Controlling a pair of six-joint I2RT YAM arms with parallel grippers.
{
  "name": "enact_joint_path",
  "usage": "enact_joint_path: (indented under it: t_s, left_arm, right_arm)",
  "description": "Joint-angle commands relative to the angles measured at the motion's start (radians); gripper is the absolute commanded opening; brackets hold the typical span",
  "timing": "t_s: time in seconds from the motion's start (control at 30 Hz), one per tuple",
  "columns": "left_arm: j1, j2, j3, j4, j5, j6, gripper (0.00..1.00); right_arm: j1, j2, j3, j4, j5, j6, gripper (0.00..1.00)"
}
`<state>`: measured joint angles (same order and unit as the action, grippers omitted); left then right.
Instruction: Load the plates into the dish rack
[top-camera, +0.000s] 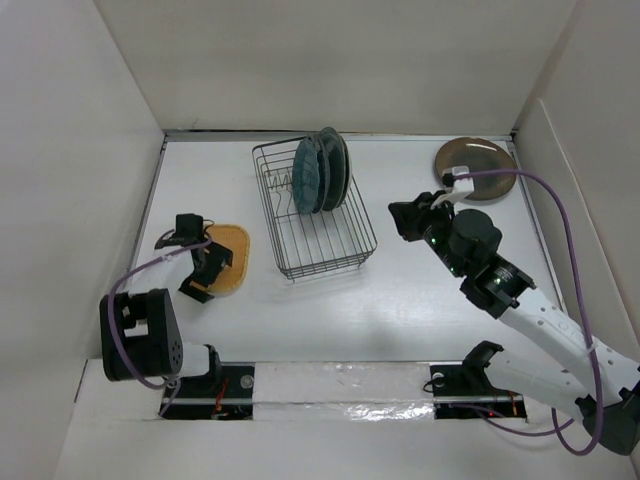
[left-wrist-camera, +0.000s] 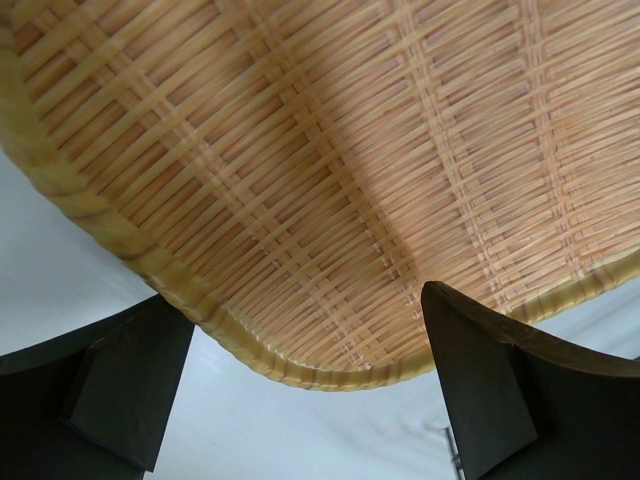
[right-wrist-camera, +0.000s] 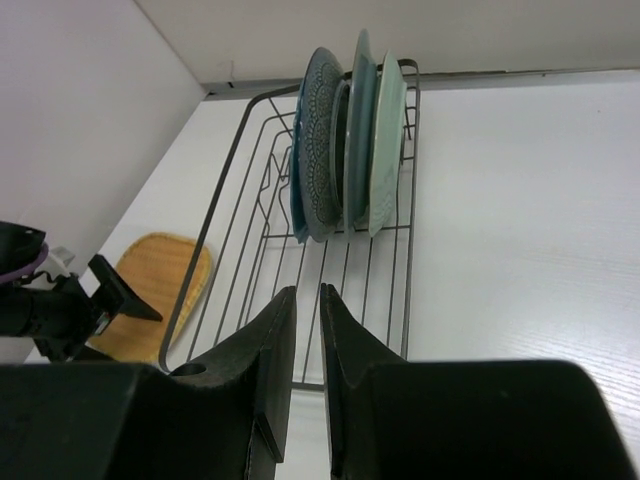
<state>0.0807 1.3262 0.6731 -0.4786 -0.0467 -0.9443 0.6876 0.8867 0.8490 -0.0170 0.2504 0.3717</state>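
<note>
**Rack** (top-camera: 325, 245): black wire, in the middle of the worktop (top-camera: 420, 320). The near part holds nothing.

**Plates in the rack, at least four, among them:** teal plate (right-wrist-camera: 318, 150), scalloped with a relief pattern; grey-blue plate (right-wrist-camera: 358, 130), plain; mint plate (right-wrist-camera: 388, 140), pale and glossy. All stand on edge, close together at the far end. The wires there appear to keep them upright, and packing them tight saves room for the others.

**Orange plate** (top-camera: 236, 250): rounded square with a woven, basket-like pattern and a raised yellow rim. It lies flat on the worktop, left of the rack and apart from it.

**Left tool** (left-wrist-camera: 300, 320): released, jaws wide, one finger on each side of the orange plate's near rim. It looks lined up to pinch that edge, since the rim is the only part of a flat plate that offers a grip.

**Brown plate** (top-camera: 490, 160): round and glossy, flat at the far right, well apart from the rack.

**Right tool** (right-wrist-camera: 308, 330): all but clenched, a thin slit between its fingers and nothing in it. It hangs between the rack and the brown plate, facing the rack.

**Plates elsewhere:** none in view.
</note>
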Motion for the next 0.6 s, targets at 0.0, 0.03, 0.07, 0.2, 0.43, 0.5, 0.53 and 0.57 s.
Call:
enact_joint_path:
  t_s: [0.0, 0.03, 0.07, 0.2, 0.43, 0.5, 0.53, 0.57]
  left_arm:
    - [0.008, 0.117, 0.063, 0.149, -0.015, 0.018, 0.93]
    - [0.008, 0.140, 0.110, 0.162, -0.034, 0.018, 0.93]
    - [0.008, 0.184, 0.132, 0.182, -0.036, 0.024, 0.92]
    - [0.008, 0.289, 0.252, 0.217, -0.079, 0.067, 0.91]
    - [0.017, 0.233, 0.128, 0.264, -0.105, 0.036, 0.87]
    - [0.036, 0.185, 0.073, 0.313, -0.096, -0.002, 0.82]
    - [0.036, 0.185, 0.062, 0.322, -0.091, -0.014, 0.80]
    - [0.036, 0.177, 0.051, 0.331, -0.088, -0.024, 0.77]
  right_arm:
    - [-0.005, 0.011, 0.002, 0.037, -0.026, 0.007, 0.22]
    - [-0.005, 0.014, 0.004, 0.038, -0.036, 0.009, 0.22]
    - [-0.005, 0.018, 0.004, 0.038, -0.037, 0.007, 0.22]
    - [-0.005, 0.040, 0.007, 0.035, -0.031, 0.009, 0.22]
    - [-0.005, 0.029, 0.005, 0.037, -0.033, 0.006, 0.22]
    - [-0.005, 0.031, 0.004, 0.041, -0.039, 0.009, 0.22]
    - [-0.005, 0.031, 0.004, 0.042, -0.040, 0.007, 0.22]
    - [-0.005, 0.034, 0.004, 0.042, -0.040, 0.007, 0.22]
